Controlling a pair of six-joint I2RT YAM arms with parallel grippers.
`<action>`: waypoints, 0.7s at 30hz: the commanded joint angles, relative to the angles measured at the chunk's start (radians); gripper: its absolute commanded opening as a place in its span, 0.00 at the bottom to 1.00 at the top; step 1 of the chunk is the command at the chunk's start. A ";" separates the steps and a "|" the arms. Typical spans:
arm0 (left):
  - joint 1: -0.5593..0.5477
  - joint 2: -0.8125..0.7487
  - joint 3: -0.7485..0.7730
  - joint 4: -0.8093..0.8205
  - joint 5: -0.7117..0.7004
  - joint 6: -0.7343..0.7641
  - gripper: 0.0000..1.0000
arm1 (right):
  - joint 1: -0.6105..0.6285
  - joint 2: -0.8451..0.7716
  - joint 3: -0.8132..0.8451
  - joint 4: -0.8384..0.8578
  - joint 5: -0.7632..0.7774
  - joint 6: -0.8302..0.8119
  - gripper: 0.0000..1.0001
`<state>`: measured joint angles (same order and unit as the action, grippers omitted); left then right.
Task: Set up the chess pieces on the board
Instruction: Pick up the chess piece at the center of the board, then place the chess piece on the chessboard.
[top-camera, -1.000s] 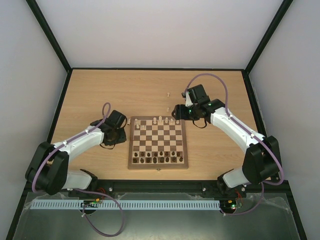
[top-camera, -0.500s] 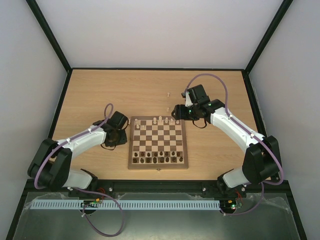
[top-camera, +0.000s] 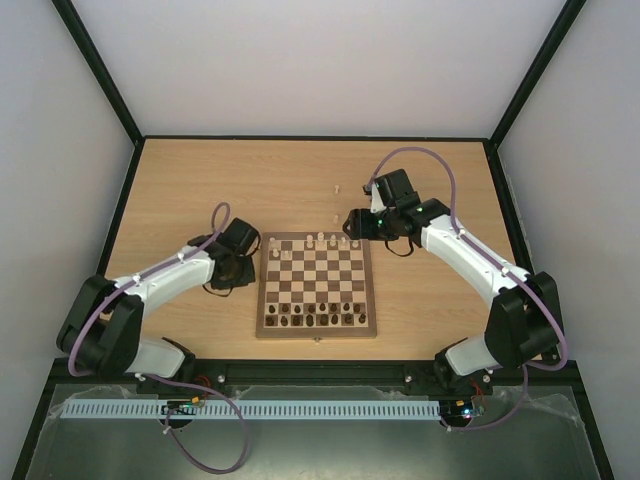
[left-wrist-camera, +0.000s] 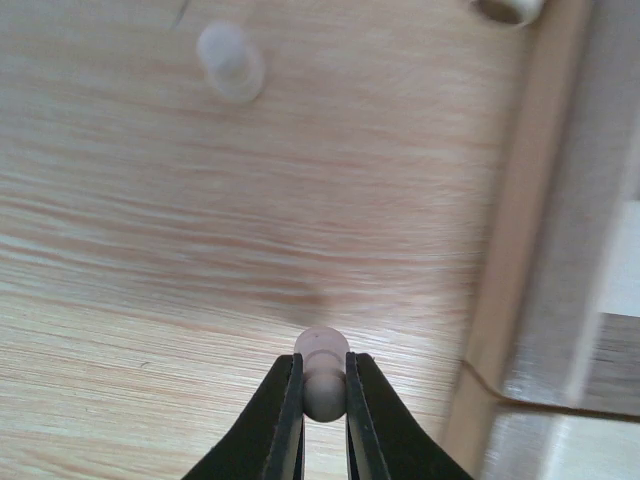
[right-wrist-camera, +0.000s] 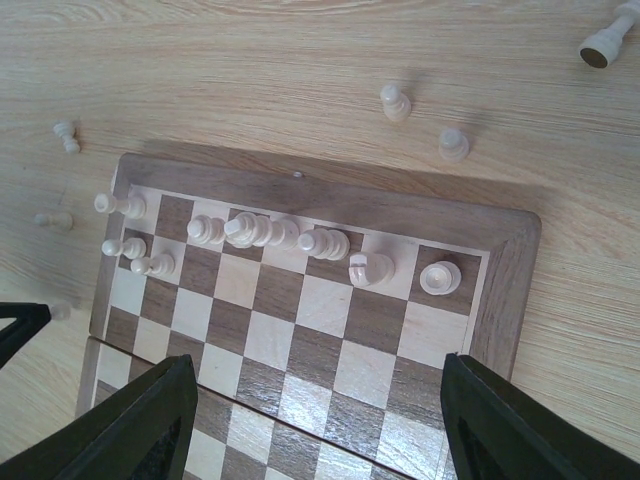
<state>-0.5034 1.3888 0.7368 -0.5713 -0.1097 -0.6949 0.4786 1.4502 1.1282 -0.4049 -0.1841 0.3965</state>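
Note:
The board (top-camera: 317, 285) lies in the middle of the table. Cream chess pieces (right-wrist-camera: 258, 232) stand along its far rows, among them a knight (right-wrist-camera: 370, 269) and a rook (right-wrist-camera: 440, 277). My left gripper (left-wrist-camera: 324, 385) is shut on a small cream pawn (left-wrist-camera: 322, 350), just above the tabletop beside the board's left border (left-wrist-camera: 520, 200). In the top view the left gripper (top-camera: 247, 268) sits by the board's left edge. My right gripper (right-wrist-camera: 320, 400) hangs open over the board's far right part, nothing between its fingers (right-wrist-camera: 130, 420).
Loose cream pieces lie on the table beyond the board (right-wrist-camera: 396, 102), (right-wrist-camera: 453, 146), (right-wrist-camera: 604, 45), and at its left (right-wrist-camera: 66, 136). Another pawn (left-wrist-camera: 231, 62) lies ahead of the left gripper. Dark chessmen (top-camera: 318, 318) fill the near rows.
The left jaws have closed on the cream pawn, and the left arm has edged slightly toward the far side. The right arm has not moved.

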 joint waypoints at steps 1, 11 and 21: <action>-0.050 -0.014 0.161 -0.129 -0.033 0.033 0.04 | 0.006 -0.038 -0.006 -0.023 -0.002 -0.008 0.67; -0.233 0.211 0.556 -0.295 0.002 0.112 0.05 | 0.006 -0.056 0.019 -0.047 0.032 -0.003 0.68; -0.267 0.371 0.620 -0.223 0.034 0.138 0.06 | 0.005 -0.070 0.018 -0.070 0.063 -0.010 0.68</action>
<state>-0.7635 1.7290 1.3262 -0.7967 -0.0940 -0.5812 0.4786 1.4055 1.1358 -0.4274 -0.1406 0.3965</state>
